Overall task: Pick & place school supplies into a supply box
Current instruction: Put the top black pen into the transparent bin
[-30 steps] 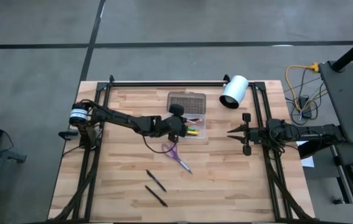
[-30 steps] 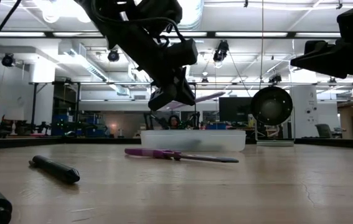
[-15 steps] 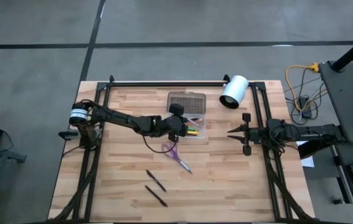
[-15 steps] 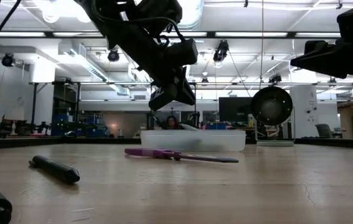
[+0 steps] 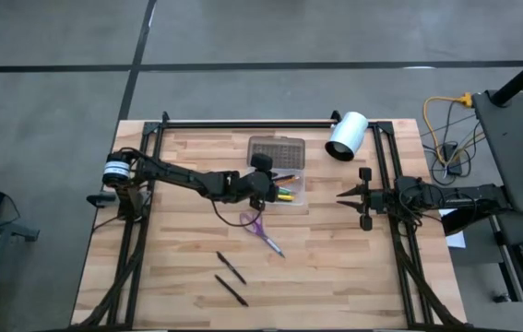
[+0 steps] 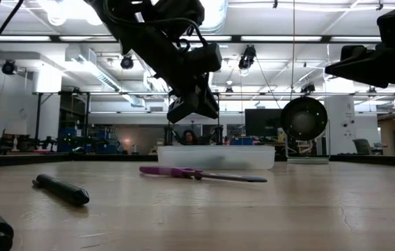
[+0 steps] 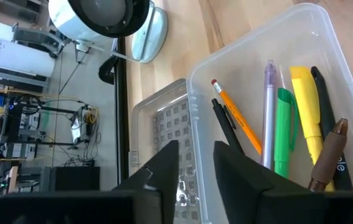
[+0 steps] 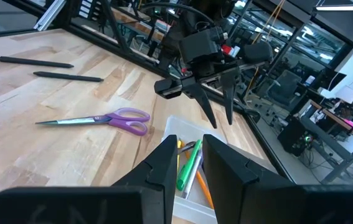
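The clear supply box (image 5: 289,187) stands mid-table with its dotted lid (image 5: 275,149) folded back toward the far edge. Inside lie several pens and pencils: orange (image 7: 238,115), lavender (image 7: 268,112), green (image 7: 282,130), yellow (image 7: 304,106) and brown (image 7: 329,155). My left gripper (image 5: 262,183) hovers open and empty over the box's left end, fingers slanting down (image 8: 221,121). Purple-handled scissors (image 5: 263,231) and two black pens (image 5: 231,267) (image 5: 231,290) lie flat on the table nearer the front. My right gripper (image 5: 341,194) waits right of the box, open and empty.
A white desk lamp stands on its base at the far right, beyond the box. Black frame rails run along the table's left, right and far sides. Bare wood lies between the box and the right gripper, and around the scissors and pens.
A purple pen that showed level at my left gripper's fingers a second ago has dropped out of them into the box. The left arm has stayed over the box's left end.
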